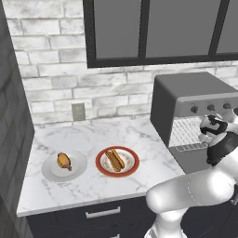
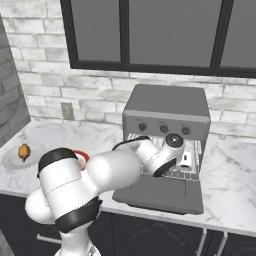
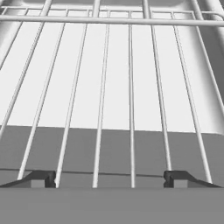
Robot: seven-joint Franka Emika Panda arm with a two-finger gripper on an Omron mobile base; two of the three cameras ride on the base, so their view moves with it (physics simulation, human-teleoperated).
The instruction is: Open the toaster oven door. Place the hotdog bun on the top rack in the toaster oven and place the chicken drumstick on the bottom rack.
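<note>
The toaster oven (image 1: pixel 186 93) (image 2: pixel 165 105) stands on the counter. Its door (image 2: pixel 160 195) (image 1: pixel 195 160) hangs down flat, open. My gripper (image 2: pixel 186 160) (image 1: pixel 204 135) (image 3: pixel 109 178) is at the oven's mouth, open and holding nothing. Just beyond its tips lie the silvery bars of a wire rack (image 3: pixel 131 87) (image 1: pixel 186 134); whether it is the top rack or the bottom rack I cannot tell. Left of the oven, the hotdog bun (image 1: pixel 115 159) lies on a red-rimmed plate (image 1: pixel 101 168). Further left, the chicken drumstick (image 1: pixel 63 161) (image 2: pixel 23 151) rests on a grey plate (image 1: pixel 79 169).
A white brick wall with an outlet (image 1: pixel 78 111) backs the marble counter (image 1: pixel 93 135). Dark-framed cabinets (image 1: pixel 153 32) hang above the oven. A dark wall (image 1: pixel 11 139) closes the counter's left end. My own arm (image 2: pixel 100 175) crosses in front of the plates in the right base view.
</note>
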